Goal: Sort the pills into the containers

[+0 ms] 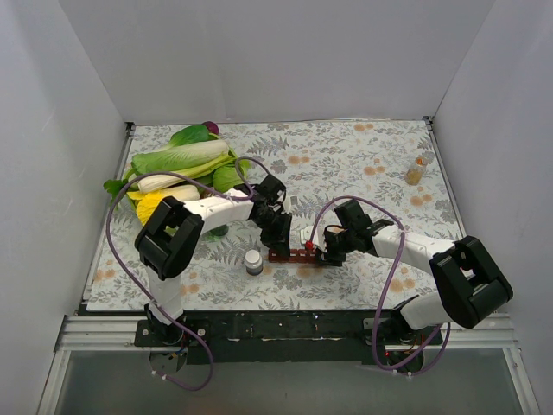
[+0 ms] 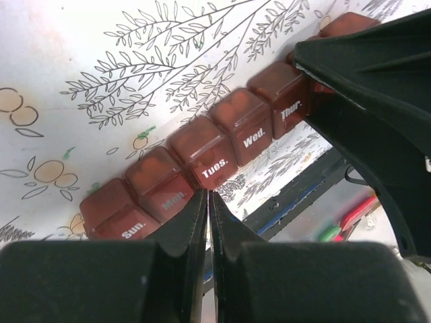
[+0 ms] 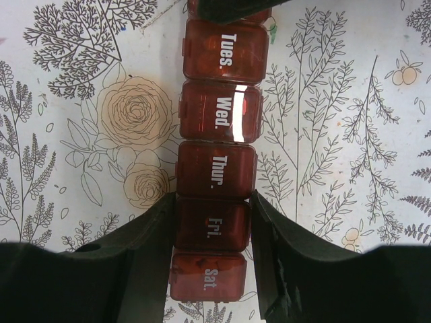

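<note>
The containers are a dark red-brown strip of lidded day compartments lying on the flowered cloth, all visible lids down. In the right wrist view the strip runs up the middle. My right gripper is shut on it, its fingers against both sides of the "Fri." compartment. In the top view the right gripper is at the strip's right end. My left gripper is shut and empty, its tips at the front edge of the strip between "Mon." and "Tues.". In the top view it hangs over the strip's left part.
A small grey bottle with a white cap stands just left of the strip. A dark green bottle is partly hidden under the left arm. Toy vegetables are piled at the back left. A small amber bottle stands far right.
</note>
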You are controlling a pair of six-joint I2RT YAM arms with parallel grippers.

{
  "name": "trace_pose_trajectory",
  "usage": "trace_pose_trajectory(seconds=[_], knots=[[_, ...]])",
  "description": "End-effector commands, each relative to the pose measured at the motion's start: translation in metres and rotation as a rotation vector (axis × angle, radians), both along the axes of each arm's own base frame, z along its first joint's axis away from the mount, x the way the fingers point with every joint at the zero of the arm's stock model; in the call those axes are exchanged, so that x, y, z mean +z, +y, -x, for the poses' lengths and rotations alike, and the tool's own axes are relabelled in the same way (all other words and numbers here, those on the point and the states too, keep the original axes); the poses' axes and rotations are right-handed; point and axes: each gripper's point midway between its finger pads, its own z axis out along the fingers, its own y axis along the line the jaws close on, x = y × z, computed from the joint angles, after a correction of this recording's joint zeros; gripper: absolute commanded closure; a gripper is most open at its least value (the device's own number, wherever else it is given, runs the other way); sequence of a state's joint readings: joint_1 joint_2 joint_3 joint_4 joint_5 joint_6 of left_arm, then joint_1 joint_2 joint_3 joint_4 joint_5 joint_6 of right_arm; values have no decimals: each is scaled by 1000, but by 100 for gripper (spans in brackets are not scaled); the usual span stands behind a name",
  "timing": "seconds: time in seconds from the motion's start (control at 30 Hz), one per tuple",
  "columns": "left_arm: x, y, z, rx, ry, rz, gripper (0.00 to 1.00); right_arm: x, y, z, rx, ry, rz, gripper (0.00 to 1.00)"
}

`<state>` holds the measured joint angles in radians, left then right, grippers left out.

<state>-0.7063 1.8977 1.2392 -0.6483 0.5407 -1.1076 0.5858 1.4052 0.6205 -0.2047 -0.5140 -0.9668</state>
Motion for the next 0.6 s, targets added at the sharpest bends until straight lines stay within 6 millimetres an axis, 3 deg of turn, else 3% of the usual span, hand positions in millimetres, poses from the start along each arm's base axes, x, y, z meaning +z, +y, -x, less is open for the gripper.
trace_pose_trajectory(seconds=[0.0, 0.1, 0.3, 0.4, 0.47, 0.57], knots=[[43, -5, -18, 31, -122, 67, 95, -14, -13, 0, -27, 11, 77, 66], [49, -3, -18, 36, -127, 77, 95, -14, -12, 0, -25, 12, 77, 66], [42, 7, -15, 35, -114, 52, 95, -14, -12, 0, -25, 12, 78, 66], [21, 17, -5, 13, -68, 9, 96, -14, -12, -1, -27, 13, 78, 66], [-10, 29, 5, -7, -9, -56, 96, -14, -12, -1, -27, 14, 79, 66], [-41, 37, 11, -8, 32, -116, 96, -14, -12, -1, -29, 11, 80, 66]])
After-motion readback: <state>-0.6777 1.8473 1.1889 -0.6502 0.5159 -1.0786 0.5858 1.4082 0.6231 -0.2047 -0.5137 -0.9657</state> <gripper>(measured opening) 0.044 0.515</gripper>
